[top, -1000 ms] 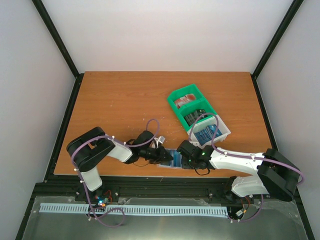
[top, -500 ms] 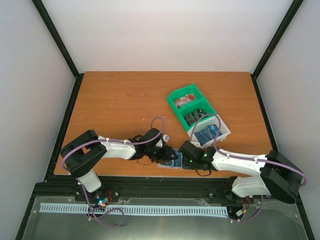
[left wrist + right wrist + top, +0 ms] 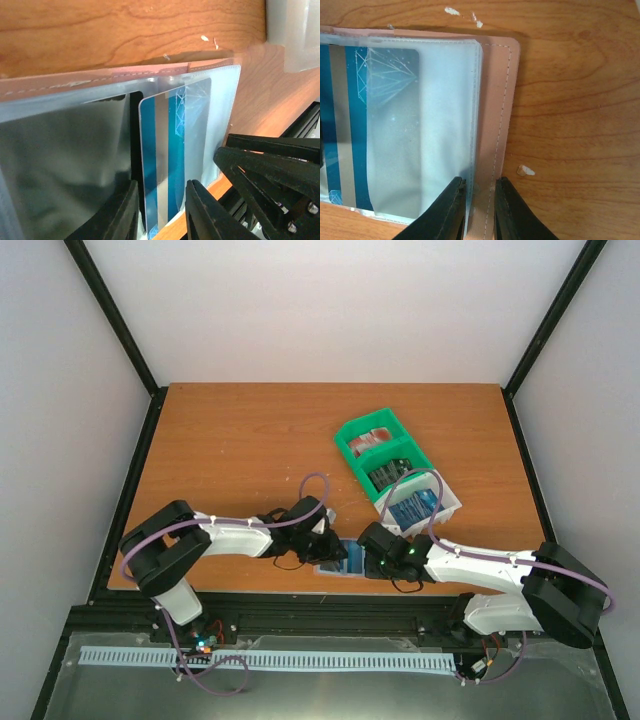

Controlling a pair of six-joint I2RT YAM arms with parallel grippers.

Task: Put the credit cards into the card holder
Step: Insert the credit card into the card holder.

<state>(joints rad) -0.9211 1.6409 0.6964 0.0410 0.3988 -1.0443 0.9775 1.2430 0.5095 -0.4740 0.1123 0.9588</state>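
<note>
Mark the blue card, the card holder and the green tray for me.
blue card (image 3: 165, 160): left wrist view, on its striped face.
card holder (image 3: 492, 100): right wrist view, on its pink stitched edge.
green tray (image 3: 348, 452): top view, on its left wall.

Top view looks down — wrist views, close-up, share card holder.

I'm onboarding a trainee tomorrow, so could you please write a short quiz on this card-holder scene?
1. True or false: the tray sits on the left half of the table.
2. What colour is the card in the holder? A red, B blue, C grey.
3. Which gripper's fingers straddle that card's end?

Key: 1 false; 2 B; 3 the left gripper.
</note>
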